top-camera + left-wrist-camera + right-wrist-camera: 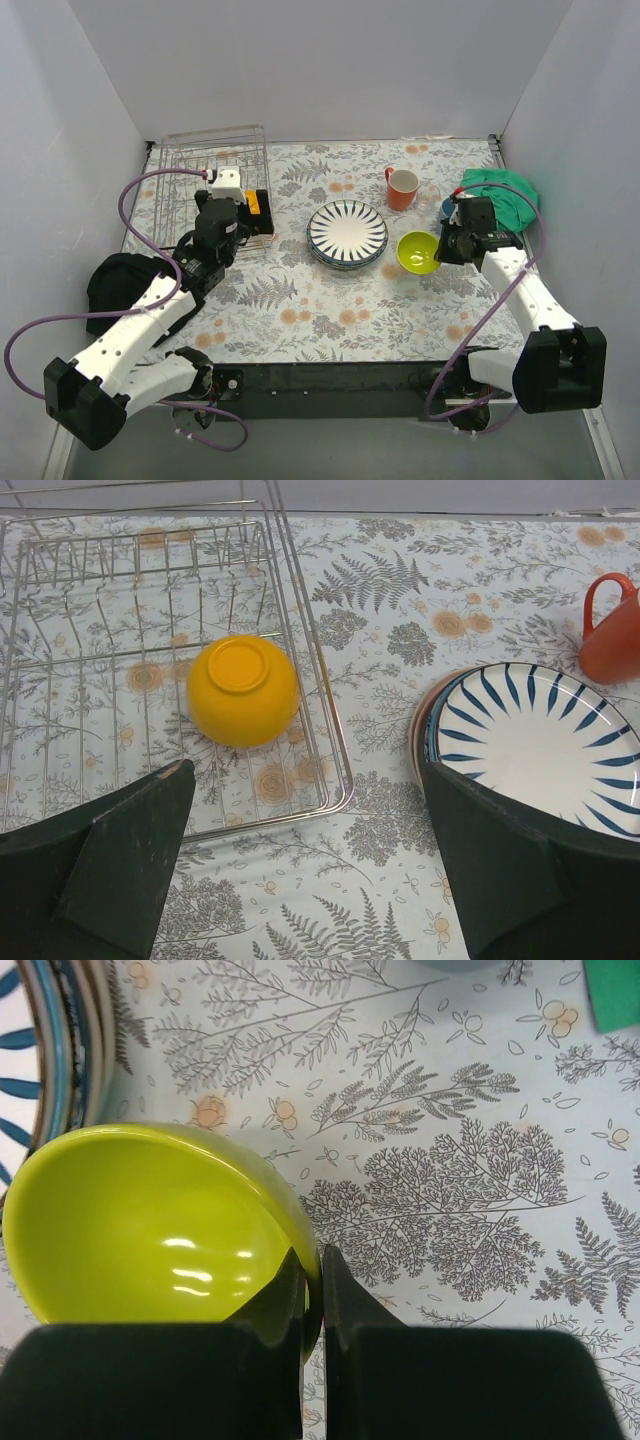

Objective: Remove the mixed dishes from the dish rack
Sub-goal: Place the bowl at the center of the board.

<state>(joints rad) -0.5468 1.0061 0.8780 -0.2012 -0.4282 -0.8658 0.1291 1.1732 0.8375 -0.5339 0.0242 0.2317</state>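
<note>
left gripper first: it's spread fully wide with nothing between the fingers, hanging just in front of the dish rack and looking down into it. the only dish i can see left in there is the orange-yellow bowl, sitting upside down on the rack floor near the right rail with its foot ring facing up. my guess is it's a glazed, stiff, fairly light thing and pretty slippery, so a dome like that wants to squirt out of a pinch. the rim is down against the wires, so i'd straddle the body low and wide, or else nip the foot ring, and go gently because it'd chip if it dropped. over on the other side the right gripper is clamped shut on the rim of the lime-green bowl, one finger inside and one outside, with the bowl upright in the air above the fern-print tablecloth just beside the stack of plates topped by the blue-striped plate. rim pinch seems right for that one since the lip is thin and rigid. the orange mug stands further back beyond the plates, and there's a green cloth in the far right corner. no brands, labels or writing i can read anywhere.
</note>
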